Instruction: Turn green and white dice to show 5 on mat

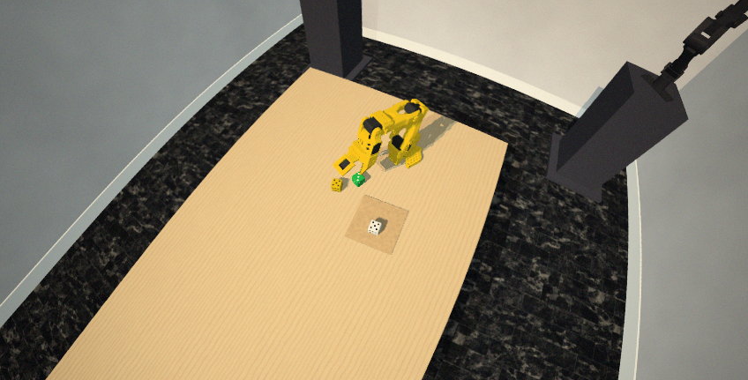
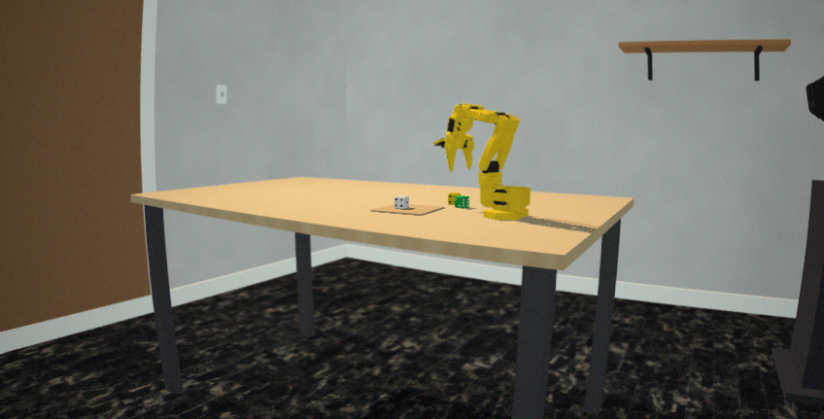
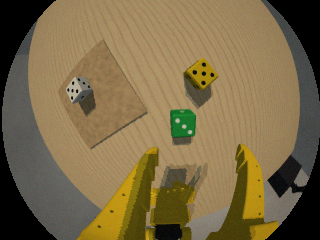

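Observation:
The green die [image 1: 358, 179] lies on the bare table close to the arm's base, off the mat; it also shows in the wrist view [image 3: 183, 124] and in the side view [image 2: 461, 201]. The yellow die [image 1: 336, 184] [image 3: 200, 75] lies just beside it, apart from it. The white die [image 1: 374, 227] lies flat on the brown mat [image 1: 379, 220], and its top face seems to show five pips. My gripper [image 2: 460, 164] hangs well above the table over the green die, partly open and empty [image 3: 196, 154].
The arm's yellow base [image 2: 504, 201] stands right behind the green die. Two dark pedestals with black robot arms stand on the floor beyond the table's far edge.

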Robot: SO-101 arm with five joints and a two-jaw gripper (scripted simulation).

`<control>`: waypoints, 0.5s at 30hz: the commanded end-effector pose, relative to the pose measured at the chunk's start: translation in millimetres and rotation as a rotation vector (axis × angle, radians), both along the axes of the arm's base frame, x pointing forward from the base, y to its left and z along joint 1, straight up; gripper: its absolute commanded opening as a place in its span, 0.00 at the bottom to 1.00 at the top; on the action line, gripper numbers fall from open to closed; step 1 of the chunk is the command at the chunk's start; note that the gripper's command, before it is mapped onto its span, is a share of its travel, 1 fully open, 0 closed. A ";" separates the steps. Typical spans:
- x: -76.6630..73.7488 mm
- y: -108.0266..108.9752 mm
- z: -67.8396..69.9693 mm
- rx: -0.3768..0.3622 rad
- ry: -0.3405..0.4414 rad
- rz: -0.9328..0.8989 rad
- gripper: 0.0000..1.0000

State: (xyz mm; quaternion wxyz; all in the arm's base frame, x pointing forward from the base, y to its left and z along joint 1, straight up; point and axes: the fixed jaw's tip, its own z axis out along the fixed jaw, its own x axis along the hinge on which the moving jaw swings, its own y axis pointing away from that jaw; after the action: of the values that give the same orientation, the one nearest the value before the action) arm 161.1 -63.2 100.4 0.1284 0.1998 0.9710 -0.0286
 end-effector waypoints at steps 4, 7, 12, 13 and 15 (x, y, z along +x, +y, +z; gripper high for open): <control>-2.1 -0.4 -22.6 0.061 0.139 0.002 0.35; -4.3 0.6 -29.9 0.083 0.187 0.002 0.35; -5.6 1.2 -33.9 0.095 0.213 0.002 0.35; -5.6 1.2 -33.9 0.095 0.213 0.002 0.35; -5.6 1.2 -33.9 0.095 0.213 0.002 0.35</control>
State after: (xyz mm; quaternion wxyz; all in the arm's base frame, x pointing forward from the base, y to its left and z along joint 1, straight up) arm 153.0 -59.7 64.3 0.0034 0.2017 0.9794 -0.0013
